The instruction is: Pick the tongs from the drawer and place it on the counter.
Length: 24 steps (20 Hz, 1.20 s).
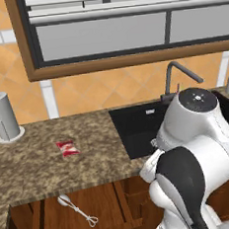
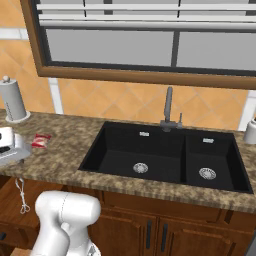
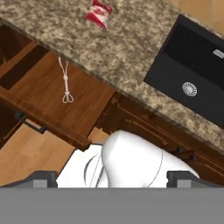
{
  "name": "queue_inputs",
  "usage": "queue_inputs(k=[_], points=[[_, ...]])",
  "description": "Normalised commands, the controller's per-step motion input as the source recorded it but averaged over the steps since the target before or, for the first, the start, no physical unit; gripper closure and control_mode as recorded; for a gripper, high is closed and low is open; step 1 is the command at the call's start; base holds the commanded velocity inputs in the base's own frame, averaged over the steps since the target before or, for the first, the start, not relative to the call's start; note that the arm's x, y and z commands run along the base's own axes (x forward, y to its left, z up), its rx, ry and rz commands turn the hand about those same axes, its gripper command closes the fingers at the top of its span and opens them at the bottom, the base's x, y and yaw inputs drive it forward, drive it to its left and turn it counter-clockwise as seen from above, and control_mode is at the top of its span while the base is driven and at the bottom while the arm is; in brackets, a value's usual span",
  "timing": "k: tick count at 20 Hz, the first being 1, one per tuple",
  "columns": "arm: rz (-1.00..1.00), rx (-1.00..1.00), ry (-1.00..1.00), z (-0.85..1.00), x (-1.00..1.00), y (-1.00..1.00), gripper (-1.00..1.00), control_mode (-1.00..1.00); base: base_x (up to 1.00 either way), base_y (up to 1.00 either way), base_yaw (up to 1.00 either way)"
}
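The drawer lies open from above; the counter edge overhangs its back, above the tongs.

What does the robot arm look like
A chunky white arm of smooth rounded shells, with glossy dark grey bands at the joints and a dark round cap on one segment. The gripper has two small dark grey, blocky finger tips. No cables are visible.

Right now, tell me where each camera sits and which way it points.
Left base view: behind the arm's left, facing the counter; white arm at lower right.
Right base view: behind its right, facing the sink; arm at lower left.
Hand view: on the hand, looking down at the open drawer; gripper fingertips at bottom.
All three share the tongs and red-and-white packet.
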Motion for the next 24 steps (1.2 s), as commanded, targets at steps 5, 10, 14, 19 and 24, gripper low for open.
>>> queue_inputs(k=[5,10,14,19,24], points=[[0.13,-0.26,0.0,-0.03,-0.78,0.98,-1.0,-1.0,0.0,0.0,0.0],[0.19,-0.2,0.0,0.0,-0.54,0.95,-1.0,-1.0,0.0,0.0,0.0],[0.13,-0.19,0.0,-0.03,-0.26,0.74,-1.0,-1.0,0.0,0.0,0.0],[0.17,-0.18,0.04,-0.4,0.0,0.72,-1.0,-1.0,0.0,0.0,0.0],[0.07,-0.15,0.0,-0.03,0.01,0.68,-1.0,-1.0,0.0,0.0,0.0]])
